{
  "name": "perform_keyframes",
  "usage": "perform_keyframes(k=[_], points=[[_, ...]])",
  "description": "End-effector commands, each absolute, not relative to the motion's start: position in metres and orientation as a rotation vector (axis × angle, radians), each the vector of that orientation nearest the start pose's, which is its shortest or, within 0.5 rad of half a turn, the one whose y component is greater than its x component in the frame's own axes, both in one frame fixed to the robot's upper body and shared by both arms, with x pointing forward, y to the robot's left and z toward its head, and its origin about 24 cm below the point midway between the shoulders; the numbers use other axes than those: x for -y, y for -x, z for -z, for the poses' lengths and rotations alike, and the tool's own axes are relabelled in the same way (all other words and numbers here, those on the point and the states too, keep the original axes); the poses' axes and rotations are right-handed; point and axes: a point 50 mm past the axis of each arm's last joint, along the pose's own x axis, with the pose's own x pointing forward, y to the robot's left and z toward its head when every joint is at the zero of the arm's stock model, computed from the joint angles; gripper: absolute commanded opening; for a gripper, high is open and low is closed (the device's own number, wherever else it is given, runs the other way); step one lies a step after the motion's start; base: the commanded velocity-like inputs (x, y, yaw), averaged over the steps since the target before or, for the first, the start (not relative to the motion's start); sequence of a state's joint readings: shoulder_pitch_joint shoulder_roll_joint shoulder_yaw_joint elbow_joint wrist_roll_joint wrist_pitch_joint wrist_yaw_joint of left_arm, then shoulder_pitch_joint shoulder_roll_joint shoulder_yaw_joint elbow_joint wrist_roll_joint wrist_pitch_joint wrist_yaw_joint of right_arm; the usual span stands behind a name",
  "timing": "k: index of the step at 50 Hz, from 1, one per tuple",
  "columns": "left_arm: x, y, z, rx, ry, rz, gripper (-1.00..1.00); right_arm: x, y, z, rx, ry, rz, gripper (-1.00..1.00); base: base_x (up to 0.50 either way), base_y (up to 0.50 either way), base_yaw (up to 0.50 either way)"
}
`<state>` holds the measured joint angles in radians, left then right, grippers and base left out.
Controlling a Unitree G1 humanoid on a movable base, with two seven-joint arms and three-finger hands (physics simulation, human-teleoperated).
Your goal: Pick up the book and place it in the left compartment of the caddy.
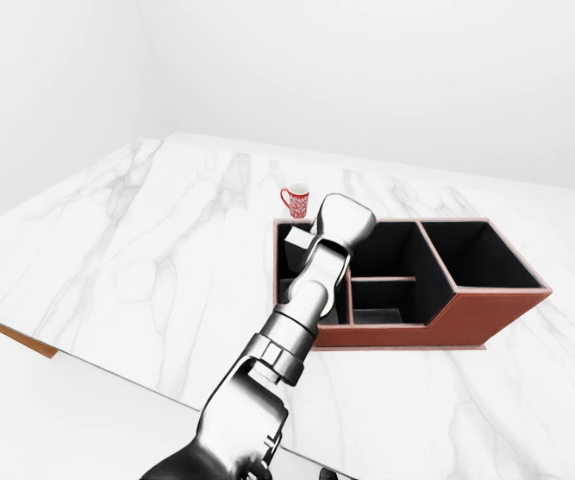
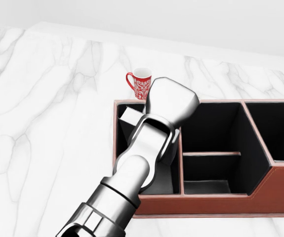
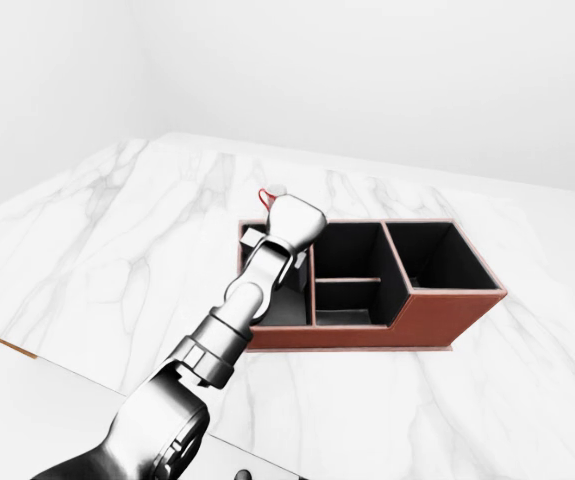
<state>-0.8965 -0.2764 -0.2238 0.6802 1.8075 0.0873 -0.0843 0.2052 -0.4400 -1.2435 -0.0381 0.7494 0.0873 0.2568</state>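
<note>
A brown leather caddy [image 2: 211,204] with black compartments lies on the white marble counter [image 2: 48,128]. My left arm reaches in from the bottom left of the head view, and its hand [image 2: 167,106] hangs over the caddy's left compartment [image 2: 162,185]. The hand is shut on the grey book [image 2: 129,118]. The book sits tilted inside that compartment, with one pale corner showing left of the wrist, about level with the rim. The palm and wrist hide the fingers and most of the book. My right hand is out of sight.
A red-and-white patterned mug [image 2: 142,83] stands on the counter just beyond the caddy's upper left corner. The middle compartment [image 2: 211,148] has a low divider, and the right one [image 2: 280,128] is deep. The counter's edge [image 1: 117,365] runs across the lower left in the left-eye view.
</note>
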Motion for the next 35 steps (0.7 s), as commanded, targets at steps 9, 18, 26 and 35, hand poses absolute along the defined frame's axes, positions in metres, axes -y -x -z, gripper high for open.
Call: perform_keyframes(k=[9, 18, 26, 35], points=[[0.046, -0.353, -0.15, 0.546, -1.854, 0.23, -1.0, 0.436, -0.062, -0.156, 0.487, -0.1, 0.81, 1.0, 0.0, 0.0, 0.0], [0.044, -0.357, -0.143, 0.536, -1.859, 0.245, -1.0, 0.436, -0.063, -0.156, 0.486, -0.1, 0.81, 1.0, 0.0, 0.0, 0.0], [0.038, -0.364, -0.123, 0.506, -1.866, 0.297, -1.0, 0.435, -0.062, -0.158, 0.49, -0.094, 0.809, 1.0, 0.0, 0.0, 0.0], [0.037, -0.363, -0.109, 0.49, -1.847, 0.333, -1.0, 0.435, -0.063, -0.157, 0.486, -0.097, 0.808, 1.0, 0.0, 0.0, 0.0]])
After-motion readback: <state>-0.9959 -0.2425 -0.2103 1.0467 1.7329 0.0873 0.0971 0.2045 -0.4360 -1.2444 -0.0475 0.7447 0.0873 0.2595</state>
